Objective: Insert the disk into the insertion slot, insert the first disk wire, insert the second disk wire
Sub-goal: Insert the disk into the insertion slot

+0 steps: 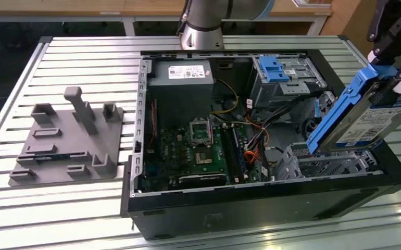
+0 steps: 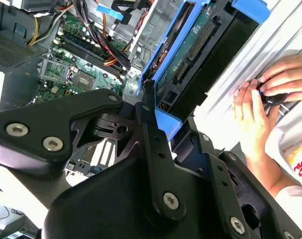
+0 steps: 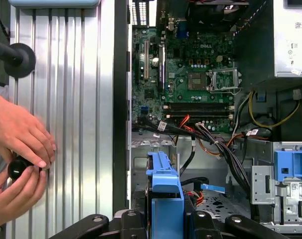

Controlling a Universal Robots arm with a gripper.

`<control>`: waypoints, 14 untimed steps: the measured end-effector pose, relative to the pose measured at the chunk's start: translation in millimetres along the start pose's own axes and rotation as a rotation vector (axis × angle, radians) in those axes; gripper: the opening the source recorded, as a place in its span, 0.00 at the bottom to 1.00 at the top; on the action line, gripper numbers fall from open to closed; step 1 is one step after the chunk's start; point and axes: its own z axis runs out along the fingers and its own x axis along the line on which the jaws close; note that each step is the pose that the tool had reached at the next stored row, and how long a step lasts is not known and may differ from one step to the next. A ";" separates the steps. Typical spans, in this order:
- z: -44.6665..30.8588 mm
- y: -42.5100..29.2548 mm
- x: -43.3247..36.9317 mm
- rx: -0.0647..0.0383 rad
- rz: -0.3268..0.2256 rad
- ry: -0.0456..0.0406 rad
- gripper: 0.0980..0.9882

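My gripper (image 3: 166,221) pinches the disk (image 1: 367,122) by its blue frame. Inside the computer case (image 1: 256,195), the motherboard (image 1: 200,151) lies mid-floor; the insertion slot (image 1: 333,162) fills the case's near corner on the exterior view's right. The disk hangs tilted over it, lower end at its mouth, unseated. I judge step one under way, both wiring steps left.

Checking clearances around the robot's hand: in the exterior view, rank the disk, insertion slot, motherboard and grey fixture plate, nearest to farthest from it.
From the hand:
1. disk, held in it.
2. insertion slot, just below the disk.
3. motherboard, mid-case.
4. grey fixture plate, on the table at the exterior view's left.
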 end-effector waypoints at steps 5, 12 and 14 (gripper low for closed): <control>0.0 0.0 0.7 0.000 -0.001 -0.0193 0.30; 0.0 0.0 1.5 -0.001 -0.002 -0.0510 0.30; 0.0 0.0 1.6 -0.001 -0.002 -0.0572 0.30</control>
